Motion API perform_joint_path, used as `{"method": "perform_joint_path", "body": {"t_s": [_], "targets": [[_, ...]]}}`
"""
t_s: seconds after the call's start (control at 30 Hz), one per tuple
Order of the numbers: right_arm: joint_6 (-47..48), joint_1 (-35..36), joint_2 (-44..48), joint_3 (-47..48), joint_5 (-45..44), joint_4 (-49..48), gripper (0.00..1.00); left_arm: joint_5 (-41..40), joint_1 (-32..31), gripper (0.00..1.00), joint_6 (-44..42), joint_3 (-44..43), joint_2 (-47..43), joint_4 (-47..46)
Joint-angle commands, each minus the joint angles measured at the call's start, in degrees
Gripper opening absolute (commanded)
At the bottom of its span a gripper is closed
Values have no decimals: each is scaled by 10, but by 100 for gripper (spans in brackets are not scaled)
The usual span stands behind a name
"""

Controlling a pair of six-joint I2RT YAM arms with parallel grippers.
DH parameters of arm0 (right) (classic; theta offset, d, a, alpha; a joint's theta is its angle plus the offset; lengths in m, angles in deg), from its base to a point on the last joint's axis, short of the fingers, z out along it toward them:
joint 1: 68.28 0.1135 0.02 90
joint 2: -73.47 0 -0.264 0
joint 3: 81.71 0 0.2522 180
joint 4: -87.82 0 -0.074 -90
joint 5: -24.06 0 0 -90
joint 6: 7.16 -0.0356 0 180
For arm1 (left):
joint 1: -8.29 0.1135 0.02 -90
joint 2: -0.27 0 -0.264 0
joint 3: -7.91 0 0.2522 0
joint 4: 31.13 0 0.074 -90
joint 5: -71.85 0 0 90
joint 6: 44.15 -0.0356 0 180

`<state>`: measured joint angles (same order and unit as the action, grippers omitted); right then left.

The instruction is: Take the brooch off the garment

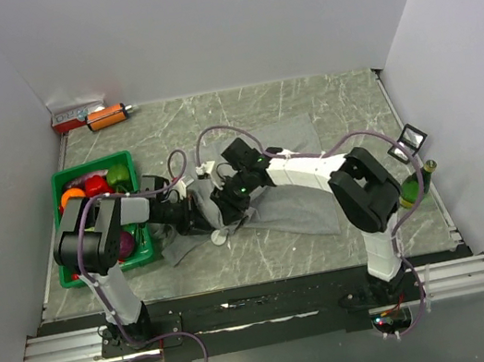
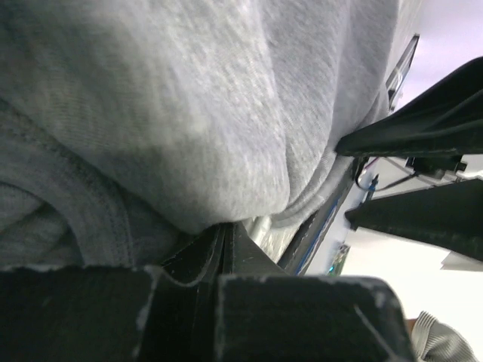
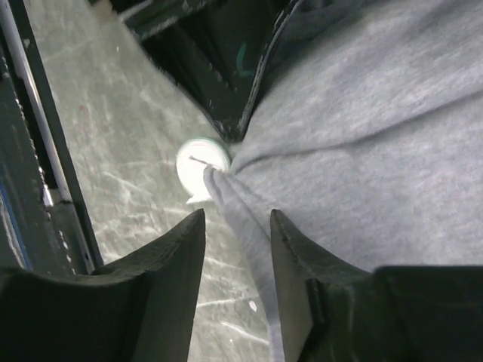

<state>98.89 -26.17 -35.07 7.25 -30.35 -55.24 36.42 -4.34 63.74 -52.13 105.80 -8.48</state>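
The grey garment (image 1: 294,181) lies rumpled on the marble table. It fills the left wrist view (image 2: 189,113) and the right half of the right wrist view (image 3: 377,136). The brooch (image 1: 221,235), a small whitish disc, sits at the garment's near-left edge, and in the right wrist view (image 3: 202,167) a pinched fold of cloth runs from it. My left gripper (image 1: 203,214) is shut on a fold of the garment (image 2: 223,232). My right gripper (image 1: 233,203) is open just above the brooch, with the garment's edge running between its fingers (image 3: 236,219).
A green crate (image 1: 130,163) of fruit stands to the left, beside the left arm. An orange object (image 1: 109,116) and a red-white box (image 1: 73,115) lie at the back left. A green bottle (image 1: 415,188) and a black frame (image 1: 411,140) are at the right edge.
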Motion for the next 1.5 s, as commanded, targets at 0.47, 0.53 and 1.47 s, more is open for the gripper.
{"method": "perform_joint_path", "body": {"t_s": [0.47,0.53,1.47], "targets": [[-45,6,-56,71,-12,56,49,43,32,25,-36,-12,-31,-18],[-32,7,-58,69,-21,66,49,66,30,34,-72,-21,-34,1],[44,-38,-99,115,-66,111,46,7,-73,17,-97,-64,78,61]]}}
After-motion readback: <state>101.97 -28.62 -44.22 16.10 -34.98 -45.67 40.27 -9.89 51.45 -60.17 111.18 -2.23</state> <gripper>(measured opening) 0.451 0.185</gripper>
